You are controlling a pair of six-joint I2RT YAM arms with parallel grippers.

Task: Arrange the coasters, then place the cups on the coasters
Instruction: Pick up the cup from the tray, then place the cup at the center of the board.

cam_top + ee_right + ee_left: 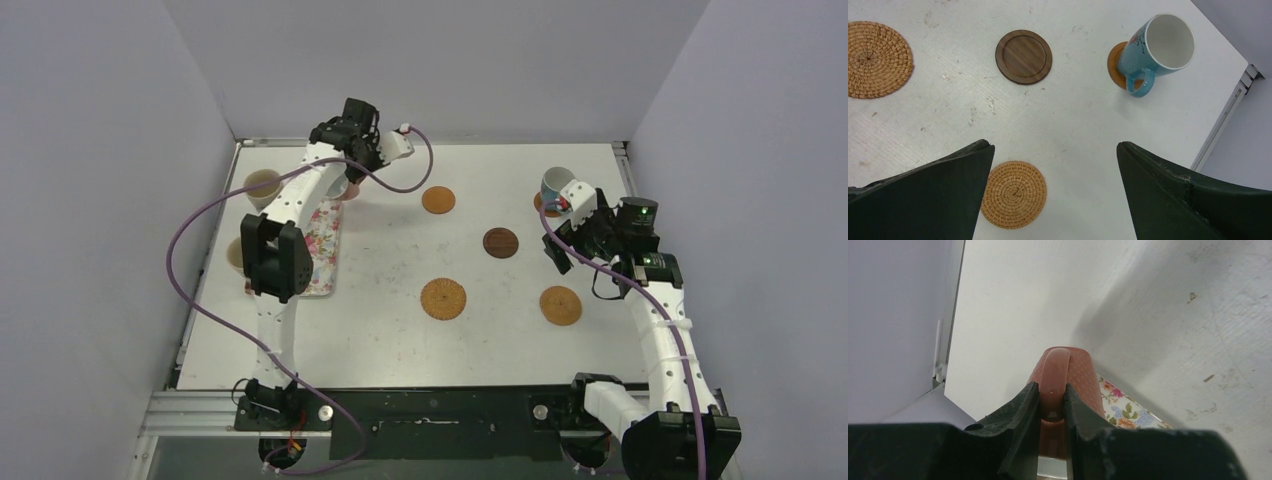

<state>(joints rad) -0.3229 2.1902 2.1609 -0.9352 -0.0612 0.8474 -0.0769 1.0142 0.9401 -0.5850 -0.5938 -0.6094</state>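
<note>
the cups first: the left gripper (1050, 390) is clamped tight on the handle of the salmon-pink cup (1079, 376). one black finger (1020, 410) presses on each side of the loop, and the cup's dotted body runs forward from the fingertips. just below and to one side of that grip shows a corner of the floral tray (1125, 412), with white table (1023, 300) stretching ahead. whether the cup rests on the tray or hangs above it, the wrist view does not tell. from above, the cup peeks out under the left wrist at the far end of the tray. one cream cup (262, 187) stands just beyond the gripper's outer side, on the tray. a second cream cup (234, 255) sits further back along the arm, half hidden behind it.

over to the right gripper (1055, 146): fingers spread wide, nothing between them, hovering over the table. just under one fingertip lies a small woven coaster (1013, 194), uncovered. ahead and off to the other side stands the light blue cup (1153, 50), handle turned toward the gripper. it is planted on an orange coaster (1114, 62) that shows past its base. almost straight ahead is the dark brown coaster (1024, 56), no cup on it. further out and to the side lies the large woven coaster (875, 59), uncovered too. well beyond the right gripper, between the two arms, a plain orange coaster (438, 200) lies on the table with no cup on it.
</note>
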